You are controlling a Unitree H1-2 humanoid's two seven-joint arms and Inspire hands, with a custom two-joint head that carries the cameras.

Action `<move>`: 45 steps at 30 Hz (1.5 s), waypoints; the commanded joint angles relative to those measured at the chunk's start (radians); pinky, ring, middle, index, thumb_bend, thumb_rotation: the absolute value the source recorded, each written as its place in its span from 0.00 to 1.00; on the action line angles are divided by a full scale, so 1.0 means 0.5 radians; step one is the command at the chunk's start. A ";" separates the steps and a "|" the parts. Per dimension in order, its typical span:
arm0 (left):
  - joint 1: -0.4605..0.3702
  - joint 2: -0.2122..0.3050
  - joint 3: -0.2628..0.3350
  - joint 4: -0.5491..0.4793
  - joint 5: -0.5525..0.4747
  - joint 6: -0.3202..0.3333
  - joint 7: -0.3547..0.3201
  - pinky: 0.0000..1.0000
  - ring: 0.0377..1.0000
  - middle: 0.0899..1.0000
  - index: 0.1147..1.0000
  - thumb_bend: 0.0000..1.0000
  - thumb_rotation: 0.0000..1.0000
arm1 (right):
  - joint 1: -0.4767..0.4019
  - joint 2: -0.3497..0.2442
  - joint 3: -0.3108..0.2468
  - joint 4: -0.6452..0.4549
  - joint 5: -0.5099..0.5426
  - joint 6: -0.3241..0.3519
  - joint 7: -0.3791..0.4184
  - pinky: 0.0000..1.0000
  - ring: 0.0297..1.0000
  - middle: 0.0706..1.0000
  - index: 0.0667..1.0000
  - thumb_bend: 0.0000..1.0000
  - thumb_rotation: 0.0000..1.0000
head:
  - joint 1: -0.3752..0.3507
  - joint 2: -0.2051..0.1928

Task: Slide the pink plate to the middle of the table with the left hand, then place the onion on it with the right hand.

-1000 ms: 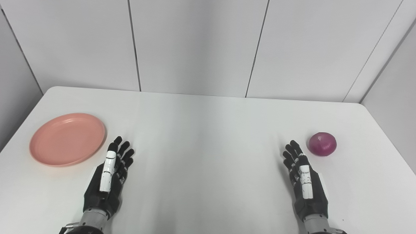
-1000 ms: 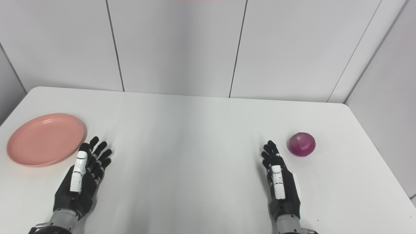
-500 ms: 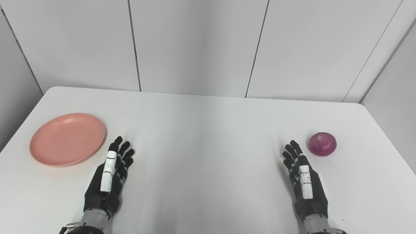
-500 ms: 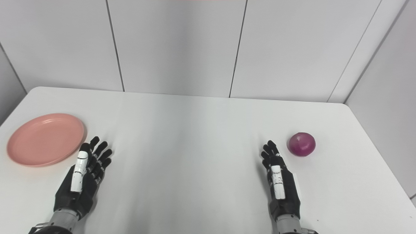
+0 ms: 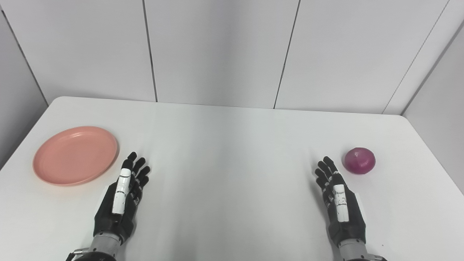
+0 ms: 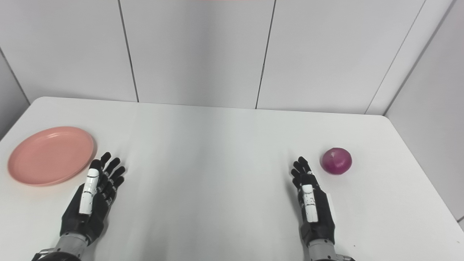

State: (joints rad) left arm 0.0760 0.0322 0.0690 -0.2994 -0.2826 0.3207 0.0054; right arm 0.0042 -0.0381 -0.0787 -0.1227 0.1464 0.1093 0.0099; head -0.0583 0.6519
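Note:
A pink plate (image 5: pixel 75 155) lies flat at the table's left side, with nothing on it. A purple-red onion (image 5: pixel 359 160) rests on the table at the right. My left hand (image 5: pixel 121 197) is open just right of the plate's near edge, fingers stretched forward, not touching it. Over on the other side, my right hand (image 5: pixel 339 203) is open too, its fingers pointing forward and slightly left, past the onion's left side, with a small gap between them.
The white table (image 5: pixel 232 163) ends at a grey panelled wall (image 5: pixel 217 50) behind. Its left and right edges run close to the plate and the onion.

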 commanded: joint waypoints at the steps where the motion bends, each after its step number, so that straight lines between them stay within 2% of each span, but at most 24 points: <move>1: 0.059 -0.063 -0.006 -0.024 -0.001 -0.076 -0.007 1.00 0.96 0.98 1.00 0.64 0.91 | 0.018 0.003 0.004 0.029 0.008 -0.011 0.018 0.96 0.92 0.91 0.92 0.83 0.87 | 0.008 -0.005; 13: 0.066 -0.084 -0.018 -0.008 0.013 -0.105 0.002 1.00 0.96 0.97 1.00 0.64 0.91 | 0.016 -0.012 -0.010 0.043 0.032 -0.018 0.036 0.96 0.93 0.91 0.93 0.82 0.87 | 0.039 -0.019; 17: 0.075 -0.093 -0.033 0.011 0.012 -0.134 -0.006 1.00 0.96 0.97 1.00 0.65 0.90 | 0.021 -0.024 -0.021 0.065 0.041 -0.044 0.055 0.96 0.93 0.91 0.93 0.82 0.87 | 0.101 -0.049; 20: 0.088 -0.107 -0.064 0.037 0.035 -0.184 -0.003 1.00 0.96 0.98 1.00 0.66 0.90 | 0.030 -0.048 -0.039 0.095 0.070 -0.086 0.081 0.96 0.93 0.91 0.93 0.82 0.87 | 0.235 -0.106; 25: 0.101 -0.156 -0.116 0.090 0.098 -0.278 0.043 1.00 0.94 0.95 0.99 0.63 0.89 | 0.037 -0.104 -0.070 0.171 0.124 -0.174 0.150 0.98 0.94 0.92 0.94 0.79 0.89 | 0.350 -0.168; 27: 0.105 -0.176 -0.148 0.122 0.135 -0.325 0.063 0.99 0.93 0.94 0.98 0.62 0.88 | 0.035 -0.132 -0.094 0.227 0.159 -0.214 0.186 0.99 0.94 0.92 0.94 0.79 0.90 | 0.457 -0.224; 31: 0.107 -0.213 -0.201 0.169 0.186 -0.382 0.104 0.97 0.92 0.94 0.97 0.62 0.86 | 0.028 -0.180 -0.132 0.314 0.216 -0.261 0.247 0.99 0.93 0.92 0.94 0.78 0.91 | 0.593 -0.284; 42: 0.103 -0.313 -0.287 0.241 0.224 -0.426 0.163 1.00 0.95 0.96 0.99 0.63 0.85 | 0.024 -0.251 -0.192 0.402 0.323 -0.232 0.326 1.00 0.97 0.95 0.98 0.72 0.97 | 0.813 -0.389; 45: 0.095 -0.339 -0.294 0.281 0.245 -0.447 0.160 1.00 0.96 0.97 1.00 0.64 0.84 | 0.015 -0.260 -0.205 0.433 0.334 -0.229 0.332 1.00 0.99 0.96 0.98 0.72 0.97 | 0.895 -0.453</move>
State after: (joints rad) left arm 0.0918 -0.1192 -0.0777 -0.1773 -0.1696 0.1026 0.0795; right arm -0.0293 -0.1668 -0.1725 0.0209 0.3023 0.0162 0.1634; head 0.3879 0.4251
